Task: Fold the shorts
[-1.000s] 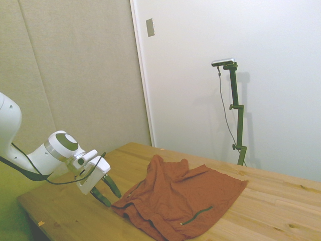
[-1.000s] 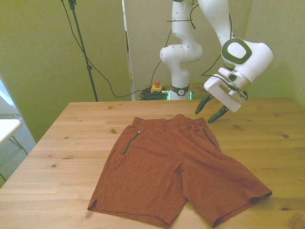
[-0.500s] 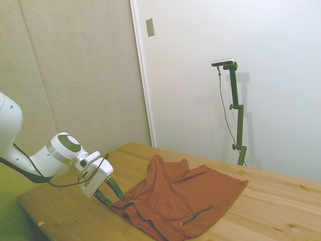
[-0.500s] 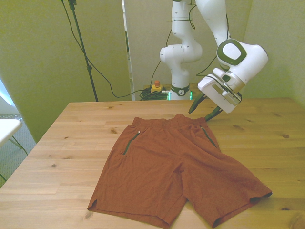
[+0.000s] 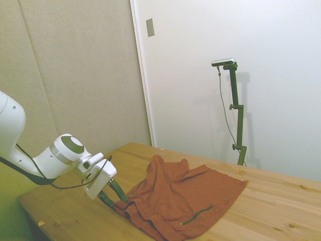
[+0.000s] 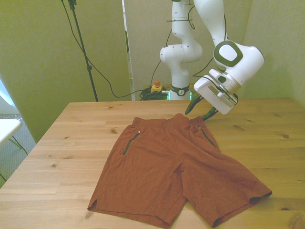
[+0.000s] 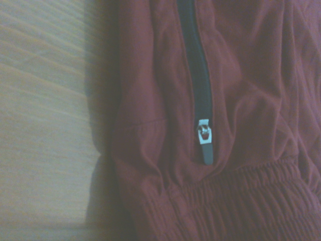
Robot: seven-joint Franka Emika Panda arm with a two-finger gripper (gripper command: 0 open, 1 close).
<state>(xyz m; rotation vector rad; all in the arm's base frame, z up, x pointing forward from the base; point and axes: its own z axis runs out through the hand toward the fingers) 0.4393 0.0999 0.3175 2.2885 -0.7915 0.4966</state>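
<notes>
The rust-orange shorts (image 6: 176,167) lie spread flat on the wooden table (image 6: 66,143), waistband at the far side and both legs toward the near edge. A dark green pocket slit (image 6: 208,137) runs down each side. My gripper (image 6: 195,115) is open, tilted, low over the waistband corner at the front view's right. In the side view the gripper (image 5: 119,202) has its dark fingers reaching the shorts' (image 5: 185,193) near corner, close to the table. The wrist view shows the shorts' pocket zip (image 7: 198,75) with a silver pull (image 7: 204,134), beside the gathered waistband (image 7: 225,206).
Bare wood (image 7: 45,100) lies right beside the shorts' edge. Behind the table a red button box (image 6: 156,87) and cables sit near the robot base. A white surface (image 6: 7,126) shows off the table at the front view's left.
The gripper has moved level toward the front view's left, from beside the shorts to the waistband corner. It stays open. The shorts have not visibly moved.
</notes>
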